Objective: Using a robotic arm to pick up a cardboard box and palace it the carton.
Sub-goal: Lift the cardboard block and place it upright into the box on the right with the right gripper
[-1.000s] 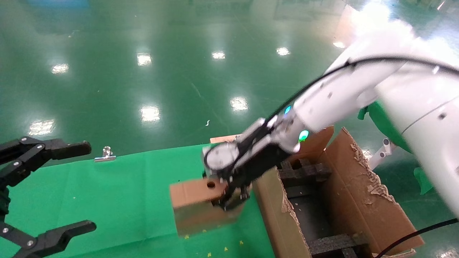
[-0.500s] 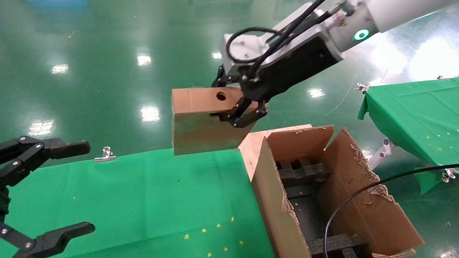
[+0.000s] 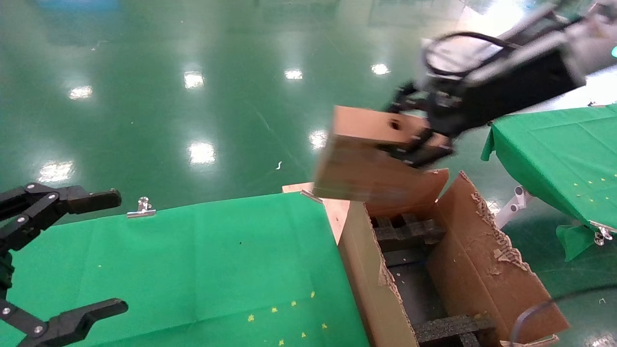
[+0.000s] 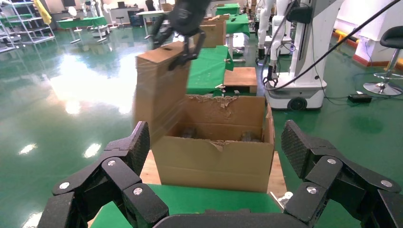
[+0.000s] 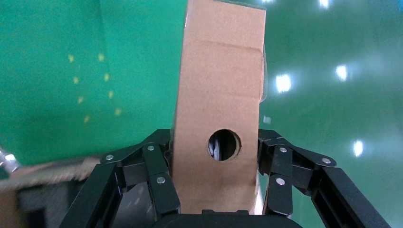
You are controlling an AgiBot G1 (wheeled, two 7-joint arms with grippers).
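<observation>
My right gripper [image 3: 420, 140] on the robotic arm is shut on the cardboard box [image 3: 371, 159], a small brown box with a round hole in its top face. The box hangs tilted in the air over the far end of the carton [image 3: 371, 270], apart from it. In the right wrist view the fingers [image 5: 157, 175] press both sides of the cardboard box [image 5: 218, 95] near the hole. The left wrist view shows the cardboard box [image 4: 159, 90] just above the carton [image 4: 214, 161]. My left gripper [image 3: 120, 250] is parked open at the table's left edge.
The carton stands off the right end of the green table [image 3: 193, 260], with ragged flaps and black foam blocks [image 3: 409, 231] inside. A metal clip [image 3: 142, 207] holds the cloth at the far edge. A second green table [image 3: 554, 144] is at the right.
The right gripper lifted the cardboard box off the green table, then carried it right until it hangs over the carton's far end. The left gripper has not moved.
</observation>
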